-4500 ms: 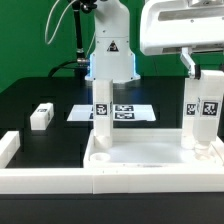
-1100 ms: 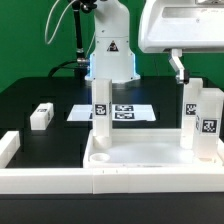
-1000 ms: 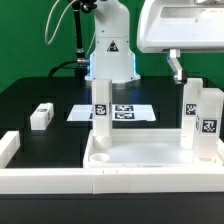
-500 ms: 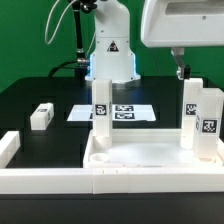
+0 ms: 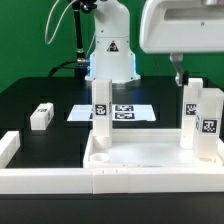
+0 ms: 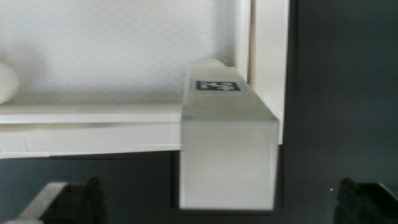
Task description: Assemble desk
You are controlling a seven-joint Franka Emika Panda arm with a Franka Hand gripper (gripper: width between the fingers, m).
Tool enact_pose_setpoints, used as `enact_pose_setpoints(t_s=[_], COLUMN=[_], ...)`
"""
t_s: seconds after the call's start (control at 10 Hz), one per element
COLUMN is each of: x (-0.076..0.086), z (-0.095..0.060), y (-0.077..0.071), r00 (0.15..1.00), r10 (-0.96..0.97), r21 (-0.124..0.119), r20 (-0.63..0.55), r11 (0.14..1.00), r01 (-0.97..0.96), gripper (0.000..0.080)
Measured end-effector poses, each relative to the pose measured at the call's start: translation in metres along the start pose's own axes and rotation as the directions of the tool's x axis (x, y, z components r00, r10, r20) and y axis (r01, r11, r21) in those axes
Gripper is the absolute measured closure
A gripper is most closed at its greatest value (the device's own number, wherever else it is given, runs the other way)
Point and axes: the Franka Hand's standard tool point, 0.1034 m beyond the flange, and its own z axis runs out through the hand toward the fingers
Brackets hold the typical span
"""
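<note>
A robotics lab: a black table (image 5: pixel 40 95) fenced by white walls (image 5: pixel 45 182) stands before a green backdrop (image 5: pixel 30 40). Well beyond the gripper (image 5: pixel 179 68) rises the white base of a robot arm (image 5: pixel 110 65) bearing a warning triangle (image 5: pixel 112 46), with cables (image 5: pixel 77 35) beside it. Before that base, the marker board (image 5: pixel 125 112) lies flat.

The black table (image 5: pixel 30 100) carried the marker board (image 5: pixel 125 112), a loose tagged leg block (image 5: pixel 41 116) toward the exterior view's left, the desk panel (image 5: pixel 150 158) and white border walls (image 5: pixel 45 182).

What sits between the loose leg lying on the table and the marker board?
Nothing: only bare black table separates the loose leg from the marker board, shown in the exterior view.
</note>
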Motion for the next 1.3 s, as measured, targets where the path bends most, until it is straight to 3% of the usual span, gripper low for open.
enact_pose_setpoints(t_s=[0.2,0.5,0.8,1.1,1.3], x=[0.0021,0.0019,0.0018,0.0015,0.0036], z=[0.0118,0.0116,0.0117,0.012,0.0128], y=[0.0009,0.0012,0.0008,0.0009,0.0043], r00=[1.0,0.997,0.958,0.89,0.767], r10=[0.017,0.075,0.286,0.456,0.642], r21=[-0.005,-0.006,-0.004,-0.003,0.015], r20=[-0.006,-0.006,-0.007,-0.007,-0.017], r11=[1.0,0.997,0.958,0.89,0.767], r01=[-0.017,-0.075,-0.286,-0.456,-0.642], gripper=[0.0151,0.0151,0.0515,0.0515,0.0515])
